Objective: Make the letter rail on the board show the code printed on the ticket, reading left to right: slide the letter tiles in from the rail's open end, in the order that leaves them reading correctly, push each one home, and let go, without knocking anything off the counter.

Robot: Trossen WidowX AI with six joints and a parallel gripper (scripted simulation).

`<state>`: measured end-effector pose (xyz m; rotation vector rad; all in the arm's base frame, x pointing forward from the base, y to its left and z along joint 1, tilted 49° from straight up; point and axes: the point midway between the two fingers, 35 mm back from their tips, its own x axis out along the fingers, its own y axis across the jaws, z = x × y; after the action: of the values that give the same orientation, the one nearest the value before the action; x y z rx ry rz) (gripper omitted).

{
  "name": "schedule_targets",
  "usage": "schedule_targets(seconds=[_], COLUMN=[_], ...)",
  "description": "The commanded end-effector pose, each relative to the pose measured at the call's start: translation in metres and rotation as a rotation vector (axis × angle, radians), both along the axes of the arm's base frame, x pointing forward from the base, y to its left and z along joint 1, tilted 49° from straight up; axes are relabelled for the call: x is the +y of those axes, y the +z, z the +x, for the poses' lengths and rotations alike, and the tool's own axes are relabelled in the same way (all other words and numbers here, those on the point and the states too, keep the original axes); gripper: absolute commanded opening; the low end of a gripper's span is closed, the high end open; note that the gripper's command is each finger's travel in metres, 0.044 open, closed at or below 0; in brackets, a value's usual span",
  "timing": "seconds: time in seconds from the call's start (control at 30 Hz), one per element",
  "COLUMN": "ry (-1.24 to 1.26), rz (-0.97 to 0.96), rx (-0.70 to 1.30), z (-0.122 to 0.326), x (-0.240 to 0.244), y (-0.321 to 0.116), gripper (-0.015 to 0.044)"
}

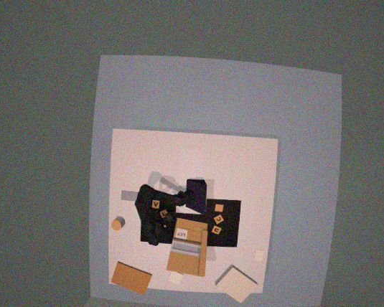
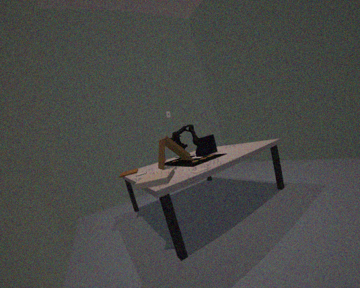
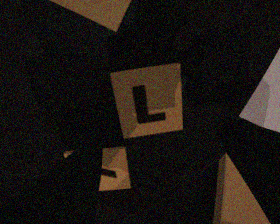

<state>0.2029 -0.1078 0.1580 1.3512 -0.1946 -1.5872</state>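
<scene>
The orange board [image 1: 184, 263] carries a white ticket [image 1: 181, 233] with small upside-down letters that look like LC7. The grey rail [image 1: 186, 247] crosses the board, with no tile visible in it. My gripper [image 1: 168, 217] is open and empty, low over the left of the black mat [image 1: 235, 240]. Close by is the L tile [image 1: 164, 214] [image 3: 158, 80]. Another tile [image 1: 165, 226] [image 3: 120, 182] is mostly hidden by the arm, showing part of a dark stroke. A tile like V or A [image 1: 156, 204] lies farther back. The C-like tile [image 1: 219, 219] and U-like tile [image 1: 216, 229] lie right of the board.
A blank-looking tile [image 1: 219, 208] is on the mat's right part. A dark block [image 1: 197, 194] [image 2: 207, 145] stands by the arm's base. An orange cylinder [image 1: 116, 224] is at the left edge. An orange slab [image 1: 131, 278] and a cream slab [image 1: 237, 284] lie at the front edge.
</scene>
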Motion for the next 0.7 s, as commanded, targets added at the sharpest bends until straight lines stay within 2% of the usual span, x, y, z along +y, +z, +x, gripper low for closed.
schedule_targets(seconds=[0.0, 0.2, 0.67], ry=[-0.005, -0.005, -0.005], rz=[-0.003, -0.005, -0.005], rx=[-0.005, -0.006, -0.006], z=[0.001, 0.005, 0.005], x=[-0.004, -0.022, -0.027], y=[-0.004, -0.020, -0.024], gripper=[0.0340, 0.0340, 0.0340])
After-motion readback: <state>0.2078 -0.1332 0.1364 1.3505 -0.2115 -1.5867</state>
